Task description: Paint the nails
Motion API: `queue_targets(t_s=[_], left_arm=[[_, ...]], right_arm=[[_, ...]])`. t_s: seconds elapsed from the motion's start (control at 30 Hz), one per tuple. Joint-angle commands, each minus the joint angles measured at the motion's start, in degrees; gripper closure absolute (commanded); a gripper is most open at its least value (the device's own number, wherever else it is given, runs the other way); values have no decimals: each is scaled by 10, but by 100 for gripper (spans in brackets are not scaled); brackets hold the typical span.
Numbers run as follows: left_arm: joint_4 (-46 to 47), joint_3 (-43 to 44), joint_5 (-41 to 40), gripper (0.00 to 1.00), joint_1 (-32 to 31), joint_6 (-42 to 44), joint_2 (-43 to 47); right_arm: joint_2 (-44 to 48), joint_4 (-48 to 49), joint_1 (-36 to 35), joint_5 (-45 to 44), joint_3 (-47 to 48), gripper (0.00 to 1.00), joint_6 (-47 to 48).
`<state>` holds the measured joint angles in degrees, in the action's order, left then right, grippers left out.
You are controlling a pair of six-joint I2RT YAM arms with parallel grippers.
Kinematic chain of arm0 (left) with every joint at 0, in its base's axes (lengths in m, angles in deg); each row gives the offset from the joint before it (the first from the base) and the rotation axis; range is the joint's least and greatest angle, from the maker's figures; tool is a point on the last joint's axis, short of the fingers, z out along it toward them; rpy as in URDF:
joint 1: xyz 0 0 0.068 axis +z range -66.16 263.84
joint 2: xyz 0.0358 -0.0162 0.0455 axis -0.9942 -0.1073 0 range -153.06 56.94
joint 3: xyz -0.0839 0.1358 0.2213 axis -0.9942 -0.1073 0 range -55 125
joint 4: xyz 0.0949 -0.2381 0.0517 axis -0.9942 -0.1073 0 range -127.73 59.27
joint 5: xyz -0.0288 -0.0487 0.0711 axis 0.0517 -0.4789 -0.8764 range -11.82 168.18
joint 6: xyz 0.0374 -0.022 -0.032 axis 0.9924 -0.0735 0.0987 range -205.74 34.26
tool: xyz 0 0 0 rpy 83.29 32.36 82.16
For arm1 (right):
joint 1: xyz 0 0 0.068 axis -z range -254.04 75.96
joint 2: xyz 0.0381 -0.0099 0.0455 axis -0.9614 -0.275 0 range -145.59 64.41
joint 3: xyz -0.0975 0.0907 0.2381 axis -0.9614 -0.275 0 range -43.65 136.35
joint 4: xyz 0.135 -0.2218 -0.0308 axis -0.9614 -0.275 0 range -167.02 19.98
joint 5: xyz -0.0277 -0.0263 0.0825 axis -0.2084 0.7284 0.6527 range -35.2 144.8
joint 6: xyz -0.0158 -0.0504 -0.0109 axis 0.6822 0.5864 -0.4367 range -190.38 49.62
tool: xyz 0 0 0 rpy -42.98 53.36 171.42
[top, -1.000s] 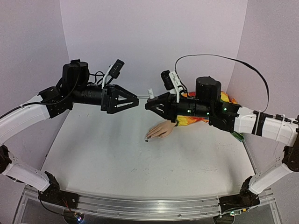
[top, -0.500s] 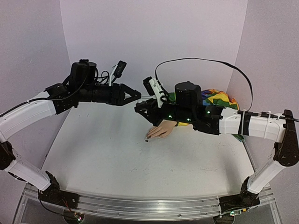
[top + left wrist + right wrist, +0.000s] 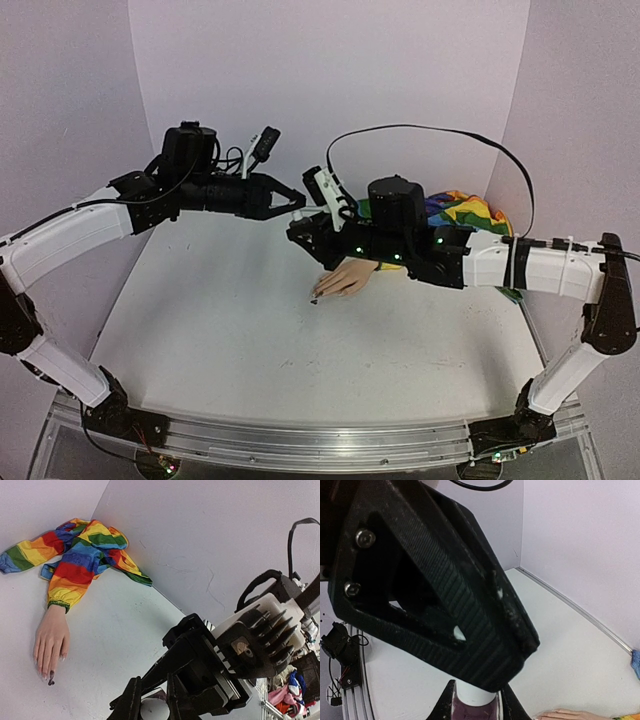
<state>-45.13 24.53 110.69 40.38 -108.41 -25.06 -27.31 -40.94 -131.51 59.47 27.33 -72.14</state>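
Over the middle of the white surface [image 3: 250, 340] the two arms meet nose to nose in the air. The right jaws are clenched round a small dark purple glass bottle [image 3: 474, 714], one finger on each side of its body. The left jaws have closed on the bottle's white cylindrical cap [image 3: 153, 711], gripping it from the opposite side. From the right wrist view the black ribbed left finger fills most of the picture, right on top of that cap.

Below the meeting point lies the pale peach mannequin hand [image 3: 345, 280], flat on the surface, palm down, untouched by either arm. Its fingers reach toward the left side. The nails [image 3: 47, 672] are tiny ovals at the ends of those fingers. One of them is dark while the others look pale; they are too small to make out more. The wrist goes into a rainbow-striped fabric sleeve [image 3: 75, 555], which is bunched and crumpled toward the far right corner, against the pale lilac wall [image 3: 330, 80].

The white-and-black left arm [image 3: 70, 235] sweeps in from the left edge. The right arm [image 3: 540, 270] reaches across in front of the sleeve, hiding part of it from above. A thin black cable [image 3: 430, 128] loops high over the right arm.
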Motion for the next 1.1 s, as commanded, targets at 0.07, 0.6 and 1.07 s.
queue_targets(t_s=[0.07,0.6,1.07], left_arm=[[21,29,326,100,-63,115,-21],[11,12,311,80,-80,178,38],[-58,6,73,32,-38,69,49]], right_arm=[[57,117,56,245,-10,100,-28],[115,285,110,595,-101,100,-160],[86,23,108,378,-52,100,9]])
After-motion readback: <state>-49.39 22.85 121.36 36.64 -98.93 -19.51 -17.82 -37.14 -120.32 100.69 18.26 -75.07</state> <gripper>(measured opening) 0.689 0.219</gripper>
